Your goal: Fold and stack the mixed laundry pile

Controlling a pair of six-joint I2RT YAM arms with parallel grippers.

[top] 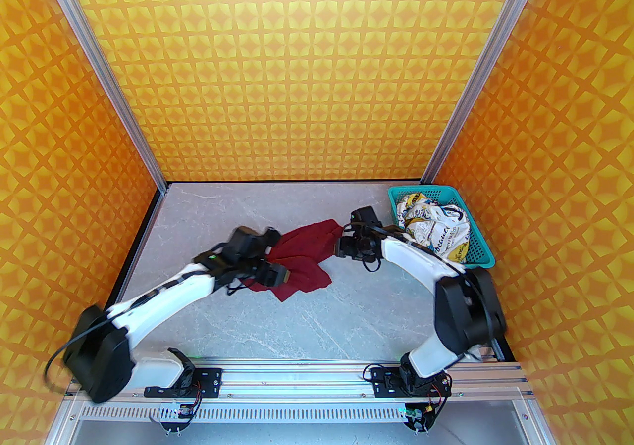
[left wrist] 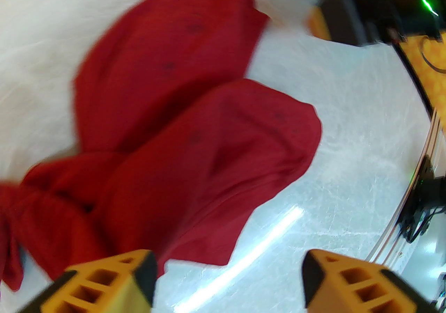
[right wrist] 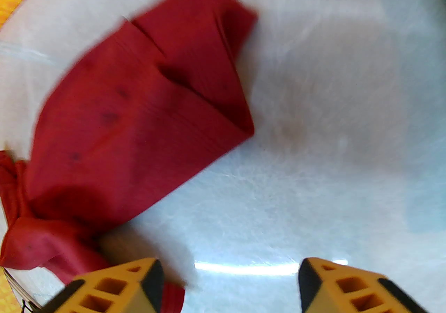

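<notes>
Spreading of the crumpled dark red T-shirt [top: 307, 255] mid-surface [top: 346, 329] is judged under way, with the left hand [left wrist: 226, 270] and right hand [right wrist: 230, 280] held open and empty, its edges to be gripped next, and the printed white garment [top: 438, 230] kept in the teal basket [top: 479, 242].

Left hand [left wrist: 226, 270] and right hand [right wrist: 230, 270] both hover, spread wide.

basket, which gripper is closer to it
Right. The right gripper hovers just left of the basket; the left gripper is farther left, over the red shirt.
</notes>
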